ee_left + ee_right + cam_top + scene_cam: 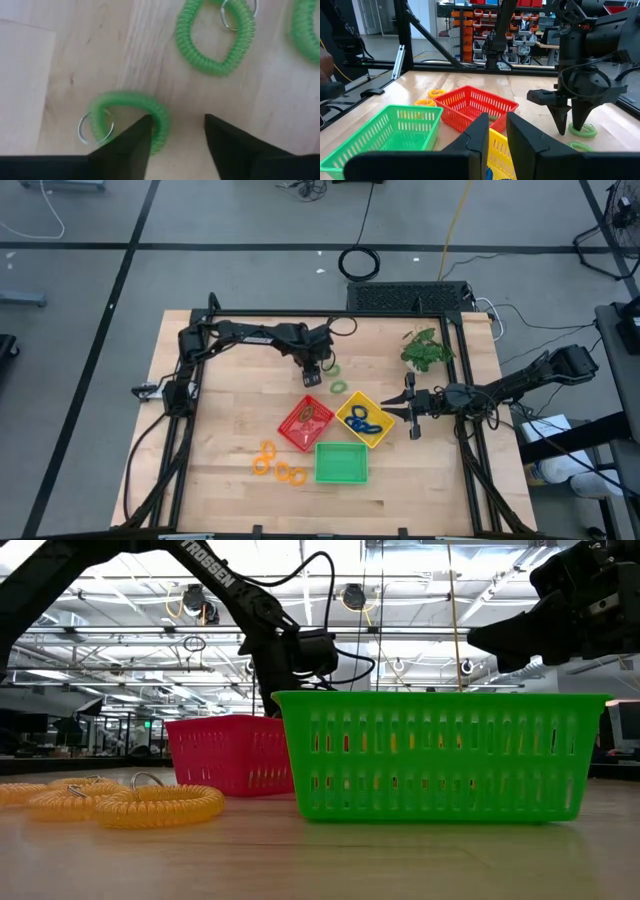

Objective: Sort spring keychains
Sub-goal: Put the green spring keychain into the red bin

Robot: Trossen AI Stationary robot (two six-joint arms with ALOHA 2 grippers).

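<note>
My left gripper (312, 377) points down over the far middle of the table, open, above a green spring keychain (129, 116) that lies flat with its metal ring (94, 128). Two more green ones (215, 37) (340, 387) lie beside it. Orange keychains (265, 460) lie near the front, and blue ones (362, 420) sit in the yellow tray (385, 430). My right gripper (410, 408) waits level beside the yellow tray, a narrow gap between its fingers and nothing in it. My left gripper comes from above, pointing down. One finger (135, 142) stands over the loop's hollow, the other (225, 142) outside it, with one side of the coil (161, 127) in the gap. The keychain lies on the table. I cannot tell whether a finger touches it.
The red tray (285, 430), the yellow tray and the green tray (341, 446) stand close together at the table's middle. The red tray holds a green spring keychain. A leafy plant (425, 348) stands at the far right. Bare wood lies left of the trays.
</note>
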